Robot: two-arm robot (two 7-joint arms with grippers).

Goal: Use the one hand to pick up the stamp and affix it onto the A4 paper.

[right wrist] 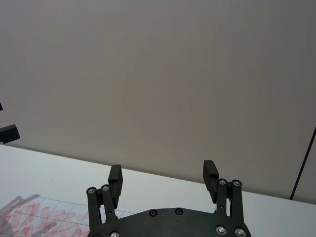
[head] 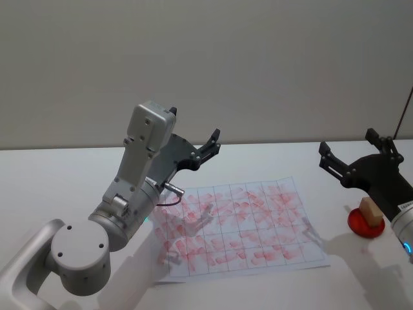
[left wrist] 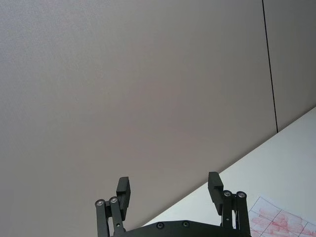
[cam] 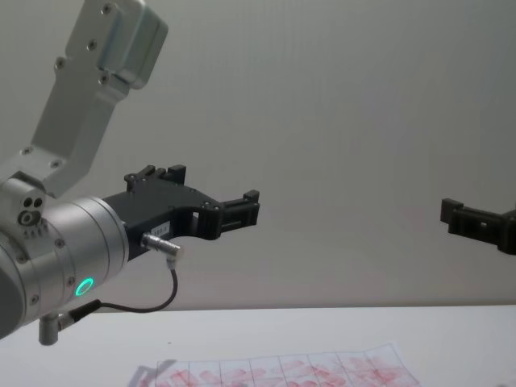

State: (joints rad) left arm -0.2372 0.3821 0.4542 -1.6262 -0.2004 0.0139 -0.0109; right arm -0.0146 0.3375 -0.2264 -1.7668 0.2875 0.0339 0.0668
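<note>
The stamp (head: pixel 370 210), a small tan block, stands on a round red ink pad (head: pixel 365 225) at the table's right side. The A4 paper (head: pixel 240 227) lies flat at the table's middle, its grid full of red imprints; its edge also appears as the sheet (cam: pixel 282 372) in the chest view. My right gripper (head: pixel 353 150) hovers open above and just left of the stamp, empty, its fingers (right wrist: pixel 210 174) spread wide. My left gripper (head: pixel 215 143) is raised over the paper's far left part, open and empty, its fingers (left wrist: pixel 215 185) pointing at the wall.
A white table (head: pixel 58 181) carries everything, with a plain grey wall behind. The left arm's large grey elbow (head: pixel 80 252) overhangs the table's near left corner. A thin dark seam (head: pixel 403 113) runs down the wall at the far right.
</note>
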